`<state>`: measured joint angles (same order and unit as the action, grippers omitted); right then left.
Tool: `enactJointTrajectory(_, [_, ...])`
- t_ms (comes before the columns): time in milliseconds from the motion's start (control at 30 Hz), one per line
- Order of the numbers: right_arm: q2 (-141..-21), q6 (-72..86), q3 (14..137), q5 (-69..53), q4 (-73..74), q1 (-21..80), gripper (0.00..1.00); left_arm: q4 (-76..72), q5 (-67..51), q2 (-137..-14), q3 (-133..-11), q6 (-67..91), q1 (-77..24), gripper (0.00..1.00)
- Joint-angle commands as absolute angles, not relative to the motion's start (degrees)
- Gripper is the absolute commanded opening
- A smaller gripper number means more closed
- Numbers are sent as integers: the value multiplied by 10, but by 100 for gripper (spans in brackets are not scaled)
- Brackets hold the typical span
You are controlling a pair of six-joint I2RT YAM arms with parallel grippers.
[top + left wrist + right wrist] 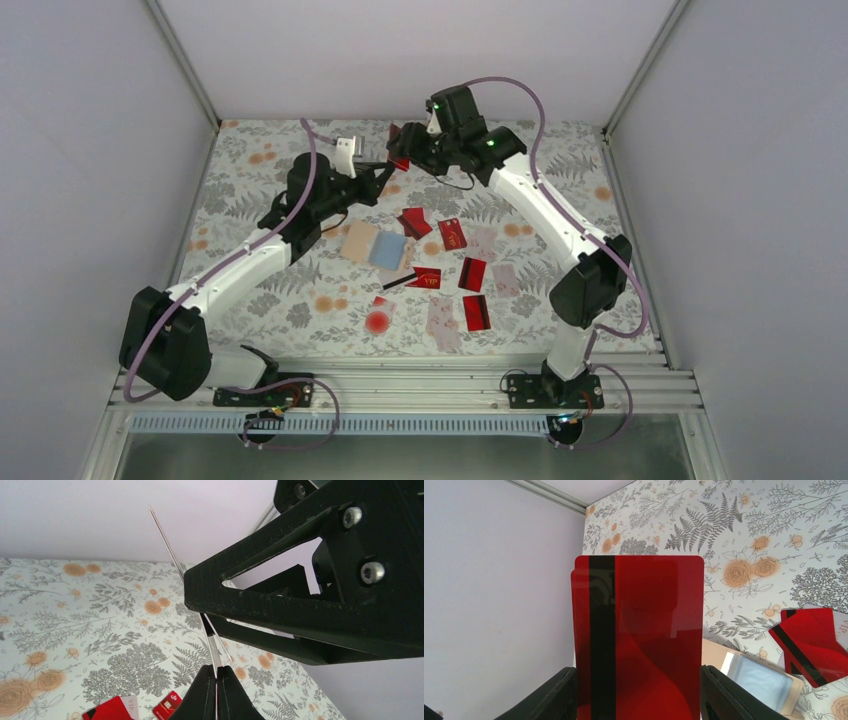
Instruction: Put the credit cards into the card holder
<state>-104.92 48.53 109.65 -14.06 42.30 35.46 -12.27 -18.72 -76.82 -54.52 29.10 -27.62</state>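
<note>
The right wrist view shows a glossy red rectangular card with a black stripe face-on. The right gripper pinches its two long edges between spread black fingers, and a second red edge peeks out behind its upper left corner. The left wrist view shows it only edge-on, a thin line running into the left gripper, whose fingers are pressed together on it.

From above, both grippers meet over the far middle of the floral-patterned worktop. Nearer lies the open tan folding card holder with light blue lining. To its right lie loose red and pale cards, and nearer still a round red blot.

The right gripper's black frame blocks half the left wrist view. The card's lower edge is cut off, and I cannot tell whether one card or two is held.
</note>
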Motion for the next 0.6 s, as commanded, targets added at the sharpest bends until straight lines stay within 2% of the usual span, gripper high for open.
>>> enactJointTrajectory(0, [-1019,492,1084,-161,415,360,37,-100,-152,-763,-566,283,-274,2])
enactJointTrajectory(167, [-1016,495,1076,-165,410,361,35,-98,-147,-775,-577,294,-273,4])
enactJointTrajectory(367, [-1013,496,1074,-166,407,363,35,-90,-147,-784,-591,294,-271,10])
enactJointTrajectory(567, [-1012,498,1073,-164,406,363,35,-87,-147,-786,-592,296,-267,10])
